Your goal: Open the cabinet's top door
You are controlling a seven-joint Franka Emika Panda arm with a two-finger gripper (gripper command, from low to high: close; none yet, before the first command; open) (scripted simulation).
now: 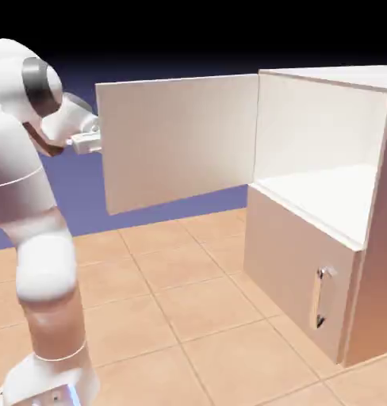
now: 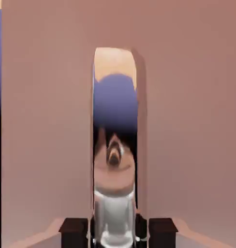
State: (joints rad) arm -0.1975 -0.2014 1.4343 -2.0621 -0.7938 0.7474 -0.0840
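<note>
The pale beige cabinet [image 1: 375, 262] stands at the right of the exterior view. Its top door [image 1: 181, 143] is swung wide open to the left, and the white interior [image 1: 323, 135] shows. My gripper [image 1: 96, 143] sits at the door's free left edge, on the side turned away from the camera. In the hand view the long silver bar handle [image 2: 115, 121] runs upright against the door panel [image 2: 192, 121]. My gripper [image 2: 117, 232] is shut on the handle's lower end, one dark finger tip [image 2: 74, 231] on each side.
The shorter lower panel [image 1: 296, 262] is shut, its small metal handle [image 1: 322, 297] near the right edge. The white arm [image 1: 34, 238] rises at the left over the tan tiled floor [image 1: 189, 301].
</note>
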